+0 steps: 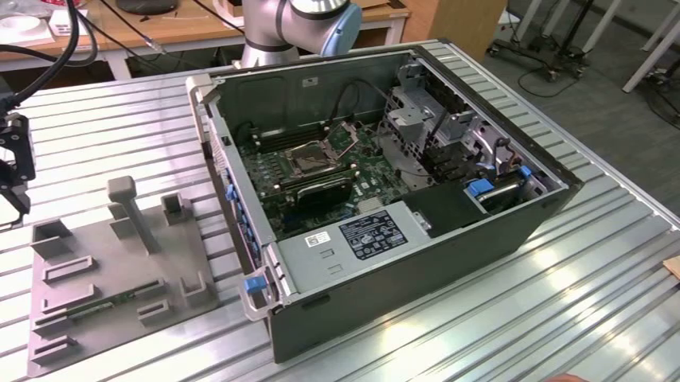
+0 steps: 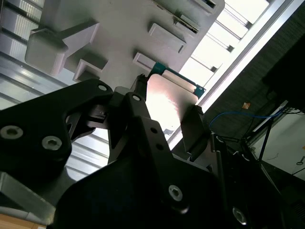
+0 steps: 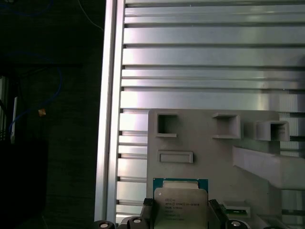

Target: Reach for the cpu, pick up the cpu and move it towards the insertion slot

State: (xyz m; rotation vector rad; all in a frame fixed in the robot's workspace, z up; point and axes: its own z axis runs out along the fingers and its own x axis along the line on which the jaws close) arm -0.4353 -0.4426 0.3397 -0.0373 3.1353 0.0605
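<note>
The cpu (image 3: pixel 180 204), a small square chip with a shiny metal top and a green rim, sits between the two black fingers of my gripper (image 3: pixel 181 212), which is shut on its opposite edges. In the second wrist view the cpu (image 2: pixel 167 98) shows as a bright plate pinched in the gripper (image 2: pixel 167 109), held above the grey tray (image 2: pixel 119 28). My gripper (image 1: pixel 13 163) hangs at the exterior view's far left, beside and above the grey tray (image 1: pixel 117 278). The insertion slot (image 1: pixel 308 157), a silver-framed socket with a dark centre, lies on the board inside the open computer case (image 1: pixel 425 263).
The grey tray (image 3: pixel 205 152) carries several raised blocks and pockets, with a tall post (image 1: pixel 126 203) near its back. A narrow green circuit strip (image 1: pixel 107 305) lies in it. The ribbed metal table (image 1: pixel 595 302) ends close to the gripper, with dark floor and cables (image 3: pixel 47 95) beyond.
</note>
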